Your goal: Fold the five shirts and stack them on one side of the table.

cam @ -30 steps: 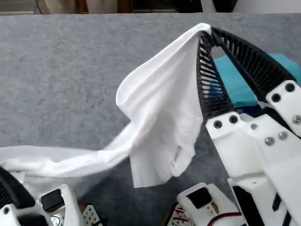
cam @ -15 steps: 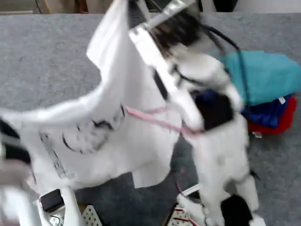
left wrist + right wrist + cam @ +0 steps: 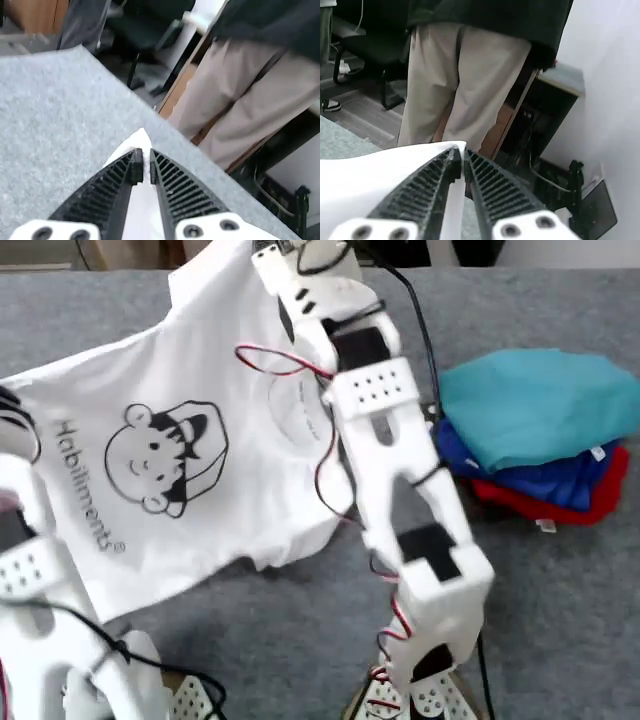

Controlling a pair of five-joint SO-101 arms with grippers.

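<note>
Two pinch points on the white shirt [image 3: 170,470]: left end effector [image 3: 143,162] and right end effector [image 3: 462,159] each clamped on its fabric; shirt spread print-up over worktop [image 3: 560,640]; folded stack [image 3: 530,430] beside right arm.

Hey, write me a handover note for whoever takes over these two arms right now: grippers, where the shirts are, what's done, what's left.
Grippers: the left gripper is shut on an edge of the white shirt. The right gripper is shut on another edge of it, at the far side of the table.
Shirt in hand: spread out unfolded, print up, between the two arms over the table's left part.
Done: teal shirt on blue shirt on red shirt, folded and stacked at the right side.
Left: fold the white shirt and add it to that stack.
</note>
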